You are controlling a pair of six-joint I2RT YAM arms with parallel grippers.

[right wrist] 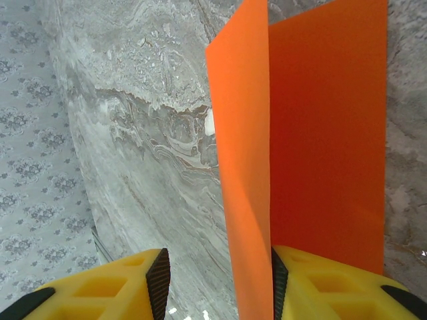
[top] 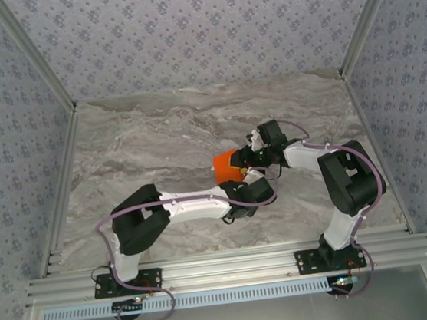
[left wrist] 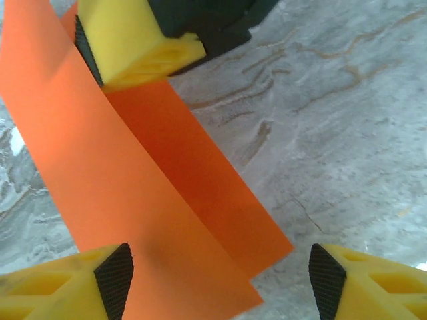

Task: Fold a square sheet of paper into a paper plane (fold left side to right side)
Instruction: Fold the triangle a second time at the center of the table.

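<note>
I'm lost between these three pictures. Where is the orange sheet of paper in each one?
Top external: the orange sheet of paper is a small patch just right of centre.
Left wrist: the sheet is folded and runs as a broad band from the top left corner to the bottom middle.
Right wrist: the sheet stands folded in the upper right.
Shared landmark: the grey marbled tabletop lies behind the paper in every view.

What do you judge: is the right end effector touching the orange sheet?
Touching. The right wrist view shows the orange sheet lying against the pad of one finger of the right end effector, with a flap on each side.
</note>
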